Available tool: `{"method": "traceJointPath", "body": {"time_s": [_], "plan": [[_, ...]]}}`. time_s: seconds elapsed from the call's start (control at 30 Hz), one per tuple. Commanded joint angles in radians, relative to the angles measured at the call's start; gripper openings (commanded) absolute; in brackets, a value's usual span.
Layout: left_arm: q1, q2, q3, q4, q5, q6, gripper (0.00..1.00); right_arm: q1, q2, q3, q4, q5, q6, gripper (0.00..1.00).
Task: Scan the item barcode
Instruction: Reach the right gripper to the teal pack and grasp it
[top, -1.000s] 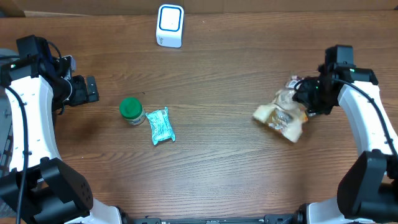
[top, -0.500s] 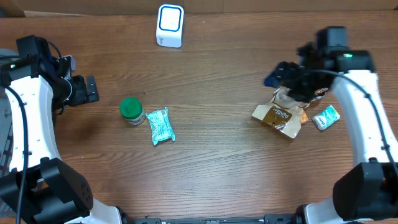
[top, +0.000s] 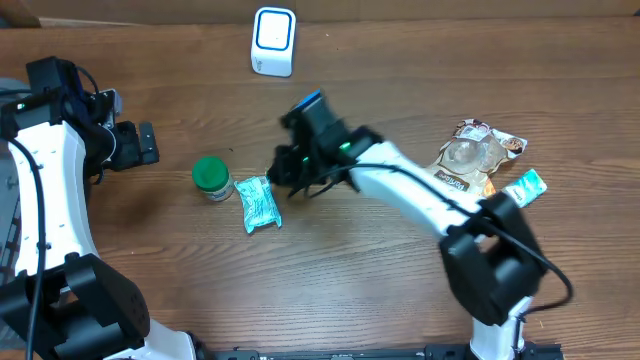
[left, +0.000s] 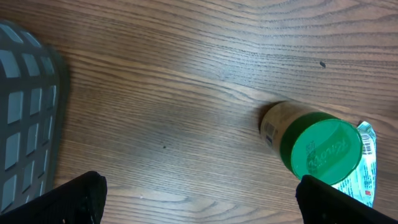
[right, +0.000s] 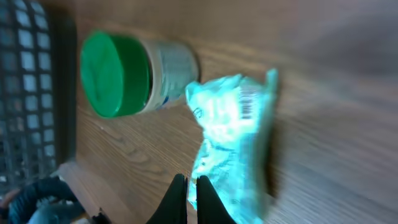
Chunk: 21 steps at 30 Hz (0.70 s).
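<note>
Packet lies just beside right hand, whose fingers are pressed together.

The right gripper is seen at the bottom edge, its two dark fingers pressed together. Just ahead of the tips a crinkled teal packet is laid flat on the wooden table, a patch of dark printed lines showing near its far end. Beyond the packet and to the left, a jar with a green lid is standing upright. The picture is blurred.
</note>
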Motion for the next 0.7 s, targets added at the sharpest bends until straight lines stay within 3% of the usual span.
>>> {"method": "traceJointPath", "body": {"time_s": [0.0,0.17,0.43,0.67], "plan": [[-0.007,-0.002,0.002,0.0,0.007,-0.006,1.0,0.07,0.066,-0.006,0.039,0.043,0.057,0.04],[-0.007,-0.002,0.002,0.0,0.007,-0.006,1.0,0.097,0.092,-0.006,-0.05,0.077,0.045,0.04],[-0.007,-0.002,0.002,0.0,0.006,-0.006,1.0,-0.003,0.091,-0.006,-0.209,0.21,-0.186,0.05],[-0.007,-0.002,0.002,0.0,0.006,-0.006,1.0,-0.113,0.084,0.077,-0.262,-0.012,-0.275,0.29]]}}
